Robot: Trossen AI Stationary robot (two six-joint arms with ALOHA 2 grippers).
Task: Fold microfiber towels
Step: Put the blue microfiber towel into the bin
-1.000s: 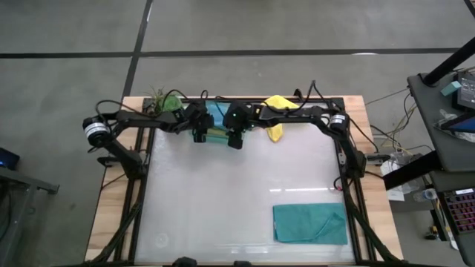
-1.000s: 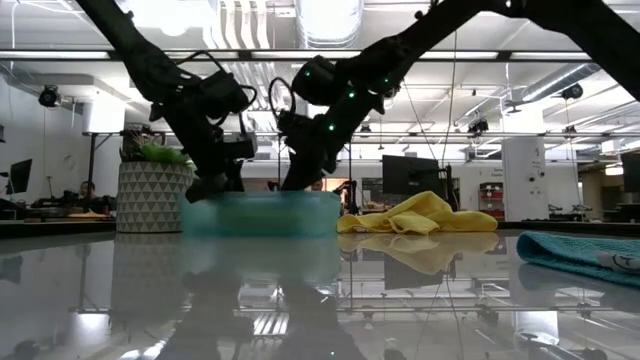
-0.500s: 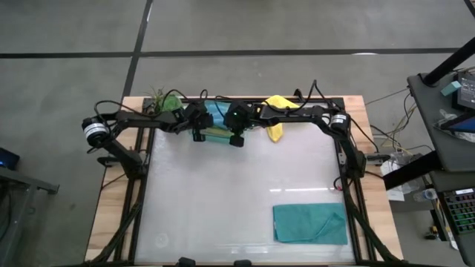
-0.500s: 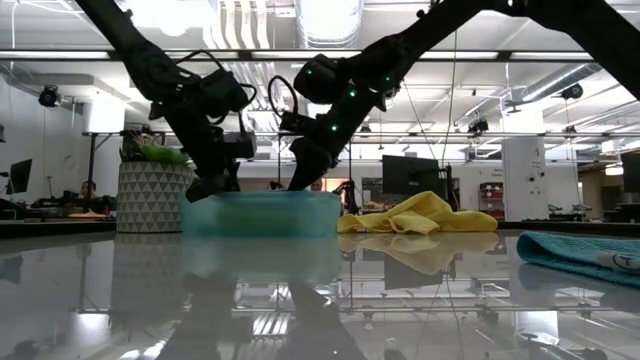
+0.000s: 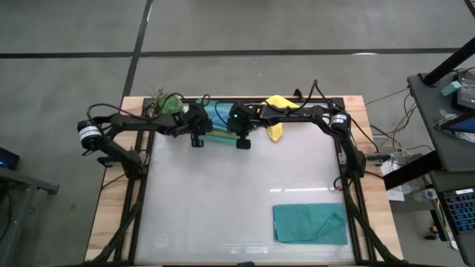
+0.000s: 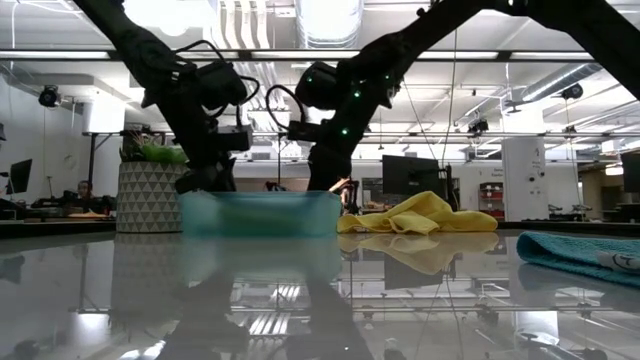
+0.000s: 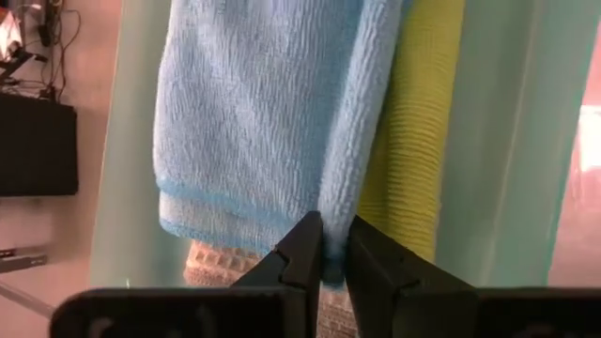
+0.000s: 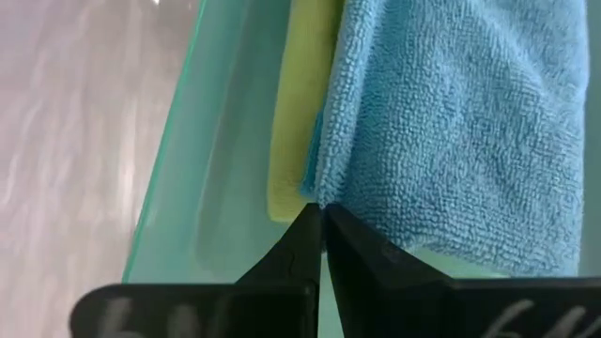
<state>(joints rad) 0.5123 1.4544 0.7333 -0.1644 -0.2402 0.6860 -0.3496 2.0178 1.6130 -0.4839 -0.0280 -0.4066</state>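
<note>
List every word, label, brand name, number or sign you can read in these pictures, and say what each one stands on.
None can be read.
The teal towel at the table's edge carries a small white tag, too small to read.
The monitors in the room behind show no legible text.
The tray and plant pot bear no lettering.

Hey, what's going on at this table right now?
Both arms reach into the mint-green tray at the table's far edge. The left gripper and the right gripper are each shut on an edge of the teal towel lying in it, beside a lime green towel. A yellow towel lies loose next to the tray, and another teal towel lies flat at the near right corner.
</note>
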